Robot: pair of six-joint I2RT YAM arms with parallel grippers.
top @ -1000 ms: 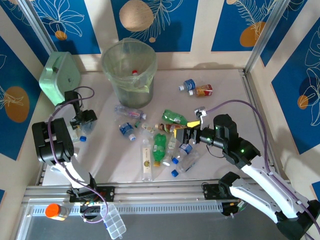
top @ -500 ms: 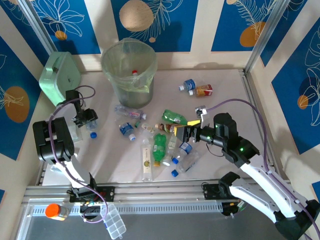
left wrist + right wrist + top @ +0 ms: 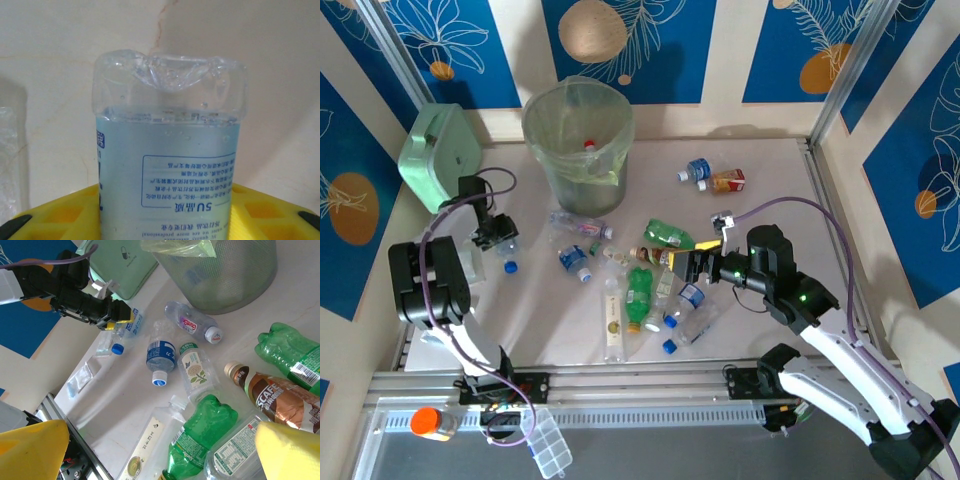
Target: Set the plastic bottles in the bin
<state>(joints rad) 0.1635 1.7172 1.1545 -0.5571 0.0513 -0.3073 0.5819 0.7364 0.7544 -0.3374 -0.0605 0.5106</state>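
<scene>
My left gripper [image 3: 497, 240] is at the left side of the table [image 3: 770, 200], near the mint-green box [image 3: 440, 155]. Its yellow jaws press both sides of a clear bottle [image 3: 167, 150], which is on its side with its blue cap toward the front. I judge the step in hand to be the grasp on this bottle. Next I need to lift it high enough to clear the rim of the tall bin [image 3: 570, 185], which stands near, farther back and to the right, then let go over the opening. The box sits close by on the left, and another clear bottle [image 3: 578, 222] lies at the bin's foot. My right gripper [image 3: 682, 266] hovers with its jaws wide apart and holds nothing. Below it lies the middle cluster of bottles, among them two green bottles [image 3: 200, 435] and a brown coffee bottle [image 3: 272, 395].
</scene>
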